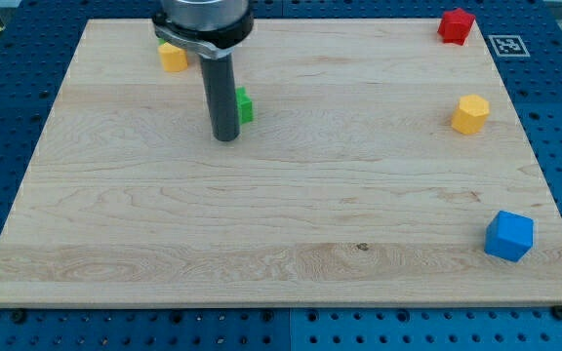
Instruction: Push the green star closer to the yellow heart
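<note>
The green star lies near the view's top left, mostly hidden behind my rod, so only its right edge shows. My tip rests on the board just left of and below the star, touching or almost touching it. The yellow heart lies up and to the left of the star, near the board's top edge, partly covered by the arm's dark collar.
A red block sits at the top right corner. A yellow hexagonal block lies at the right. A blue cube lies at the bottom right. The wooden board is ringed by a blue perforated table.
</note>
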Controlling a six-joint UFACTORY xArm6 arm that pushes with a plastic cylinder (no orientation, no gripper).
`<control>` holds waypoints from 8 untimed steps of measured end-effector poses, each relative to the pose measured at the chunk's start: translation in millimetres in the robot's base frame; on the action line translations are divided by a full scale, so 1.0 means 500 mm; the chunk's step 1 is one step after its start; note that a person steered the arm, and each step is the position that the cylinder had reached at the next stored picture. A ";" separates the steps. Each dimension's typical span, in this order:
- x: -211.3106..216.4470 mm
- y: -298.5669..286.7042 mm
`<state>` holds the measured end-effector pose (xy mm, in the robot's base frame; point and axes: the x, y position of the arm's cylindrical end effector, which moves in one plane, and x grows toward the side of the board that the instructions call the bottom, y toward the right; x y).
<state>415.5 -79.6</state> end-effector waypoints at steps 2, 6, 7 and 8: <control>0.049 0.112; -0.032 0.085; -0.032 0.076; -0.032 0.044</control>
<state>399.7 -57.8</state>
